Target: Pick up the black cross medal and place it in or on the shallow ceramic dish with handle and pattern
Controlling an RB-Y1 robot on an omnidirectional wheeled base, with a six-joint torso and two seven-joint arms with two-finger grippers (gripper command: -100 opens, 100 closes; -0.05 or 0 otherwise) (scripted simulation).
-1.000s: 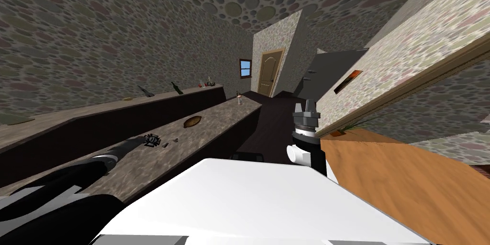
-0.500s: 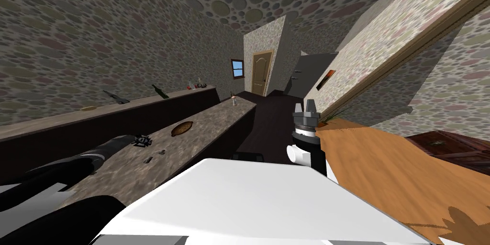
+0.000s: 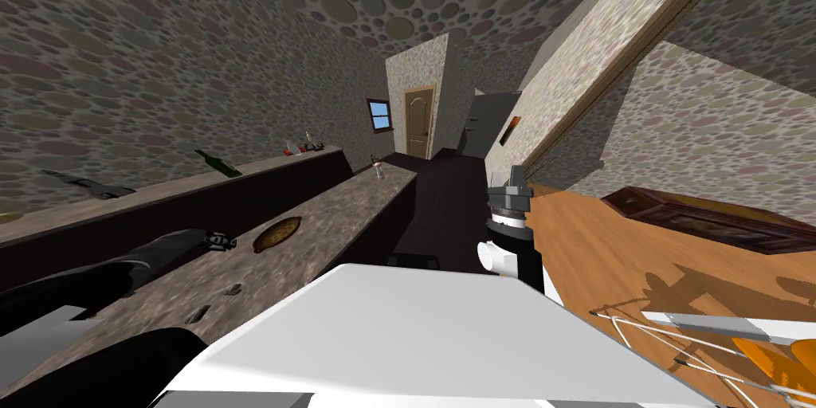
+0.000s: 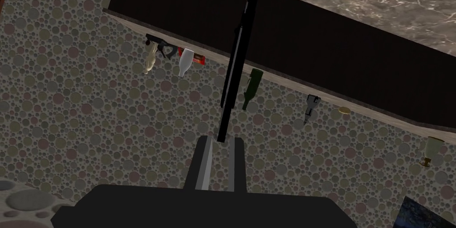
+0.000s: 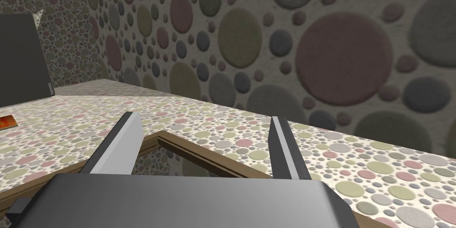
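While the left claw (image 4: 219, 140) clenches the black cross medal (image 4: 228, 91), its long axis points straight outward.

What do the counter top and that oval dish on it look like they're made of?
Counter top: polished stone, probably marble, judging by pale veins over mottled brown. Dish: dull brown with a paler rim, possibly ceramic; the look leaves it open.

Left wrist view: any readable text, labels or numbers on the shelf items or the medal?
None readable.
Red item: any print too small to read.
Green bottle, white bottle: no label visible.
Black cross medal: edge-on in the left end effector, faces hidden.
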